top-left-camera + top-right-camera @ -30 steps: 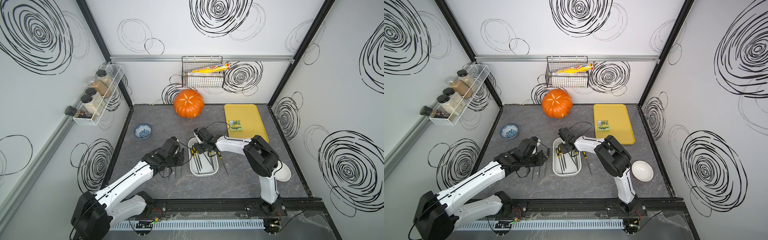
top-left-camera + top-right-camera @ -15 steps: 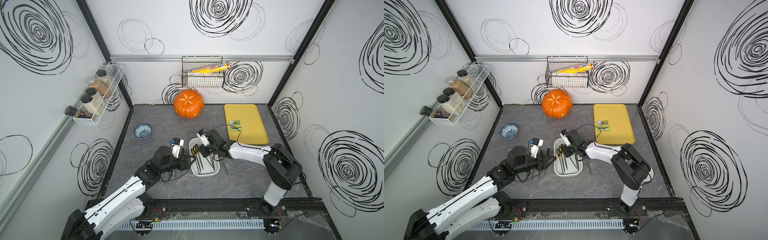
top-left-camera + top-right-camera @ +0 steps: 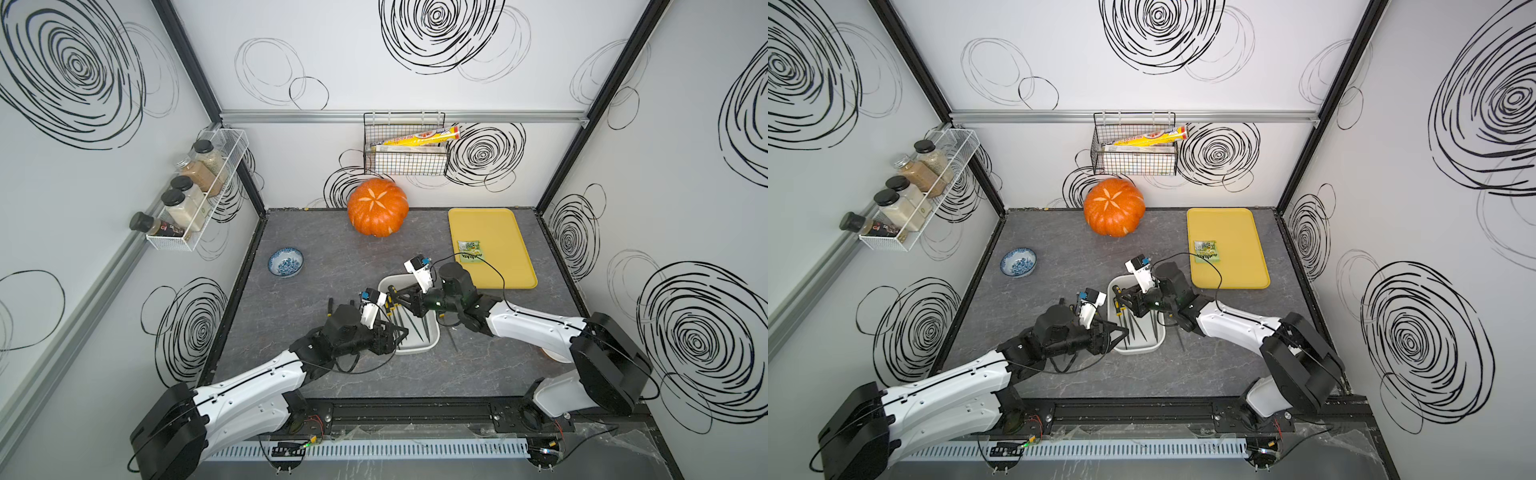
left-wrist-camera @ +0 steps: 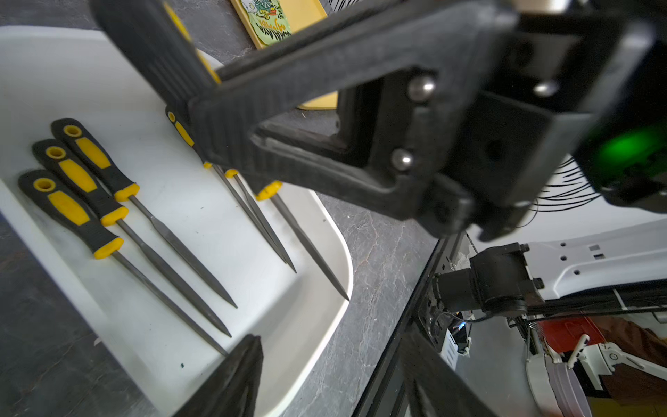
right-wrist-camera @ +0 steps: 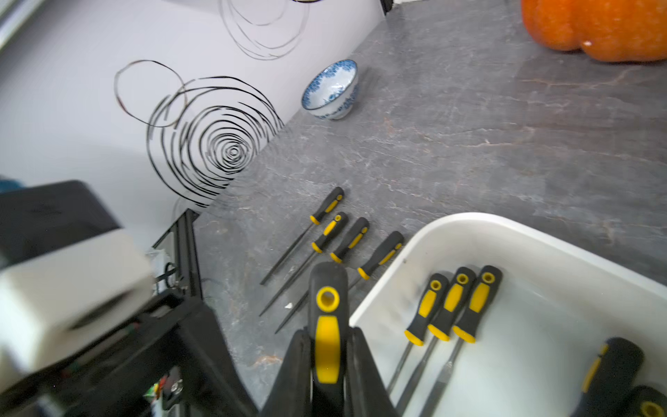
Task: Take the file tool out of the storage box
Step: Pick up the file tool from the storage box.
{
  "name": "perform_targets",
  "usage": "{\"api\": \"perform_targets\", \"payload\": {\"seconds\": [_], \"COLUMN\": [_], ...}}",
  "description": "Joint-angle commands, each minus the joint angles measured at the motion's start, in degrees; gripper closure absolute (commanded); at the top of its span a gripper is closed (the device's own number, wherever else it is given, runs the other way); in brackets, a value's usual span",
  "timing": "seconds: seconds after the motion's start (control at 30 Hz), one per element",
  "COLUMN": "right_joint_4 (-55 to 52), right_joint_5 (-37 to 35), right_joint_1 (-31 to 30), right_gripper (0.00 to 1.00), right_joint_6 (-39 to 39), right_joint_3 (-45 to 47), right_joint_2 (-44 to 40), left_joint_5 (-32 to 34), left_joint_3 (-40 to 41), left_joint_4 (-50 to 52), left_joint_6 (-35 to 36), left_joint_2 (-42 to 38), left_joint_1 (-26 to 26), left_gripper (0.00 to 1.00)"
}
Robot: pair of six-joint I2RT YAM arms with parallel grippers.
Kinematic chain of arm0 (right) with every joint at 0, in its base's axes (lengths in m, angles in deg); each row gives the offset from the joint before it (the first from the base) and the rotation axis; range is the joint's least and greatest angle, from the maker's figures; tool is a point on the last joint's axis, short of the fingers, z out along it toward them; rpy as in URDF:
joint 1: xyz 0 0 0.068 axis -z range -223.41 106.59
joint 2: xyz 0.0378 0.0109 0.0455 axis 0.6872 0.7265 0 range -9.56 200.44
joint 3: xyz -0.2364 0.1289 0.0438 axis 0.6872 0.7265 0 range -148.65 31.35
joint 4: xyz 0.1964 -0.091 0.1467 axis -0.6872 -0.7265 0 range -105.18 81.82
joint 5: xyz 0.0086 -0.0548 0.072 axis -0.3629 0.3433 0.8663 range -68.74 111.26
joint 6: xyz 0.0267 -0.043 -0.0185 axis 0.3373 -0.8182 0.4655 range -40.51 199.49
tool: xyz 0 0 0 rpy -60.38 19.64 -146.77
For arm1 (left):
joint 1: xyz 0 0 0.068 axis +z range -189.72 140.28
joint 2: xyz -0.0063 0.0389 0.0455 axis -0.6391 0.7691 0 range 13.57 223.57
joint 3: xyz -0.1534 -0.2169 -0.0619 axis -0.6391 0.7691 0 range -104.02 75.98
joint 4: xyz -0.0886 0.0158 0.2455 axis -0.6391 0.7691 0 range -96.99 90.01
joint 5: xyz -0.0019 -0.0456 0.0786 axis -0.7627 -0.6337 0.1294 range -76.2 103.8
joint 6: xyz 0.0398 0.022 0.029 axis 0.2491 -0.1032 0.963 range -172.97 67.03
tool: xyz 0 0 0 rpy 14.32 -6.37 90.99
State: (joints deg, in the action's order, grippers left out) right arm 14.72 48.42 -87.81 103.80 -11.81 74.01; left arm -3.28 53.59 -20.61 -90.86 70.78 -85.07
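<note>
The white storage box (image 3: pixel 432 345) (image 3: pixel 1142 350) (image 4: pixel 339 252) (image 5: pixel 469 224) sits mid-table with several black-and-yellow file tools in it, three side by side (image 4: pixel 90 187). My right gripper (image 3: pixel 397 297) (image 3: pixel 1121 297) (image 5: pixel 326 335) is shut on the handle of one file tool (image 5: pixel 326 317) (image 4: pixel 155 54), over the box's left part, its blade slanting toward the near rim. My left gripper (image 3: pixel 397 332) (image 3: pixel 1115 332) (image 4: pixel 330 346) is open and empty at the box's near-left corner.
Several files (image 5: pixel 325 231) lie on the table left of the box, and one (image 3: pixel 453 336) lies right of it. An orange pumpkin (image 3: pixel 377 212) stands at the back, with a yellow tray (image 3: pixel 498 270) holding a green packet (image 3: pixel 469 251) at back right. A blue bowl (image 3: pixel 285 262) sits at the left.
My left gripper has opened and moved right to the box's near-left corner. My right gripper has risen over the box, still shut on its file.
</note>
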Motion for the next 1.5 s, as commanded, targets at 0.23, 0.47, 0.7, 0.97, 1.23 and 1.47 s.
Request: {"api": "perform_targets", "payload": {"seconds": [0.23, 0.47, 0.7, 0.97, 1.23, 1.47], "right_joint_4": [17.6, 24.0, 28.1, 34.3, 36.2, 37.9], "right_joint_5": [6.0, 2.5, -0.3, 0.5, -0.5, -2.6], "right_joint_1": [1.2, 1.5, 1.5, 1.4, 1.4, 1.4], "right_gripper": [1.0, 1.0, 1.0, 1.0, 1.0, 1.0], "right_joint_6": [9.6, 10.9, 11.8, 14.4, 14.7, 14.9], "right_joint_3": [6.6, 11.7, 15.7, 18.0, 19.2, 21.6], "right_joint_2": [-5.1, -9.3, -14.2, -13.0, -12.5, -14.5], "left_joint_5": [6.3, 6.8, 5.4, 7.3, 10.0, 11.8], "left_joint_3": [-0.7, 3.0, 2.4, 1.0, -0.6, -0.5], "left_joint_4": [-10.7, -21.6, -23.2, -24.1, -22.5, -22.1], "left_joint_6": [1.2, 0.0, -0.7, 1.4, 2.3, 1.5], "left_joint_2": [6.8, 6.1, 9.0, 11.3, 12.6, 11.5], "left_joint_1": [-5.7, -8.3, -9.0, -11.6, -13.4, -13.6], "left_gripper": [0.39, 0.42, 0.44, 0.51, 0.78, 0.93]}}
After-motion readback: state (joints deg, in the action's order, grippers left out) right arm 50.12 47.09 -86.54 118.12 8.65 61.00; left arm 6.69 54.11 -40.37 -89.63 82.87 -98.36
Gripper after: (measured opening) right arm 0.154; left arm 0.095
